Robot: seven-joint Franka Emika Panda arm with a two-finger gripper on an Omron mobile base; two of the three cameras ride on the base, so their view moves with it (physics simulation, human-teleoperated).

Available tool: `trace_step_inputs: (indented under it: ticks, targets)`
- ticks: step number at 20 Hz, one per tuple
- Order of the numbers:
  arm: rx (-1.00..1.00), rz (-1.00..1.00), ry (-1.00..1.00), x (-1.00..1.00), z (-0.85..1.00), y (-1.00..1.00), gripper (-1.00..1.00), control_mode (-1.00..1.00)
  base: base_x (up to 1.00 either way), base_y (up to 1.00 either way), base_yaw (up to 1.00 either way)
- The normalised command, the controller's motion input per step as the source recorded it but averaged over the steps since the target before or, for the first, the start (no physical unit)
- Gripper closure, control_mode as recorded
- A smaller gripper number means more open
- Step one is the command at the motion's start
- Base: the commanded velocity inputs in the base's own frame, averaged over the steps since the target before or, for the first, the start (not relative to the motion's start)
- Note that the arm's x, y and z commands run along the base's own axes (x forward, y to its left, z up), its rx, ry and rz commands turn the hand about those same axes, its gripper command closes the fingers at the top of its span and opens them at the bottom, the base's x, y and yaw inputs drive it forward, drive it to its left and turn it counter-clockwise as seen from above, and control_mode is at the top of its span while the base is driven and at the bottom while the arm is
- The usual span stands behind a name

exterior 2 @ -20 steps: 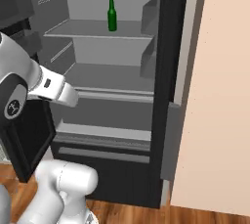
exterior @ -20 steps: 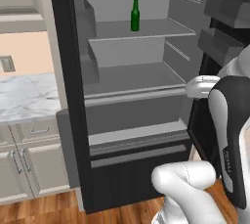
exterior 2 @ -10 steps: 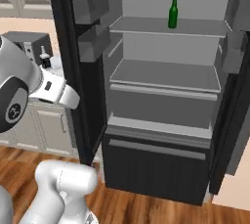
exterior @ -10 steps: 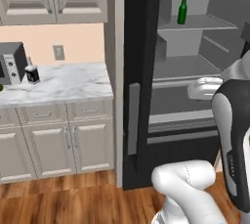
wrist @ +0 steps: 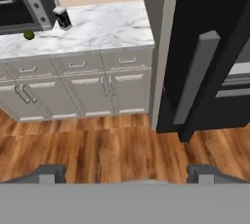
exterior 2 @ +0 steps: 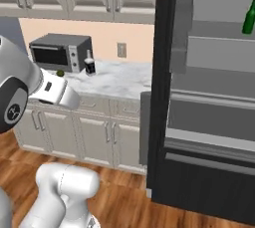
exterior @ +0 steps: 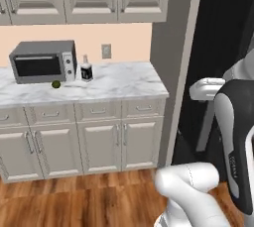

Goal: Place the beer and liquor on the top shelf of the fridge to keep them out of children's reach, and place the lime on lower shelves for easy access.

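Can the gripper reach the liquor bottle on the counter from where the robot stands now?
Probably not yet. The gripper is open and empty above the wood floor, while the liquor stands far off beside the toaster oven; nothing blocks it.

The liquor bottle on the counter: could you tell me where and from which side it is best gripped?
Probably grip the liquor bottle around its squat body at the black label, coming level from the counter's open front edge. It stands upright with a narrow neck, so the wide body gives the fingers more hold. The toaster oven stands close on one side and the lime lies nearby, so avoid sweeping in sideways.
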Motion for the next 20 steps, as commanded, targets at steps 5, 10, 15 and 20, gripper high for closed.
trace_step_inputs:
  ticks: [5, 10, 15, 20]
  targets:
    - [0.00, 0.00, 0.00, 0.00, 0.00, 0.00, -1.00, 1.00, 0.62, 0.83, 0.00]
    - [0.00, 0.00, 0.00, 0.00, 0.00, 0.00, -1.00, 1.00, 0.70, 0.65, -0.01]
    - [0.00, 0.00, 0.00, 0.00, 0.00, 0.00, -1.00, 1.00, 0.70, 0.51, -0.03]
    - [0.00, 0.00, 0.00, 0.00, 0.00, 0.00, -1.00, 1.00, 0.59, 0.36, -0.02]
